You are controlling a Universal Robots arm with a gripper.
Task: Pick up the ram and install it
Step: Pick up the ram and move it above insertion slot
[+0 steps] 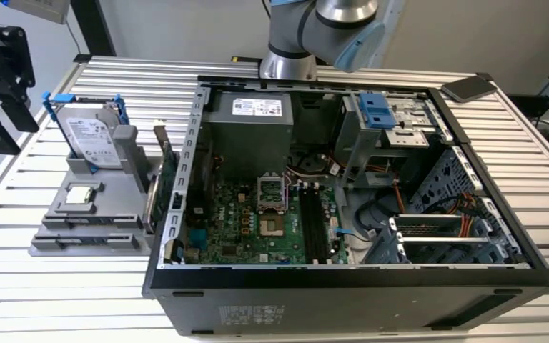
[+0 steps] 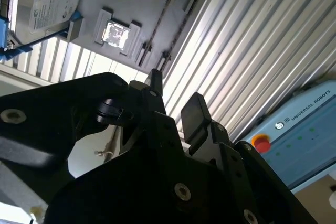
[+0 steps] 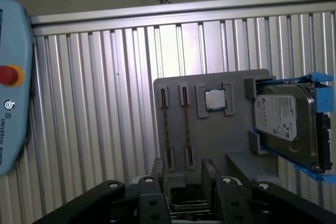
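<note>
Grey plastic holder tray [image 3: 236, 161] on slatted alu worktop [image 3: 105, 103] holds a silver hard drive w/ blue frame [image 3: 286, 121], a small square silver chip [image 3: 215, 99] and what looks like the thin ram [image 3: 186, 127], edge-on in a narrow slot. Jaws parted, nothing btwn them, over the tray nr the slots. Exterior view adds open black PC case [image 1: 351, 300] w/ green motherboard [image 1: 246, 221] beside the tray. Both wrist views add a red-buttoned pale-blue pendant [image 3: 13, 35].
</note>
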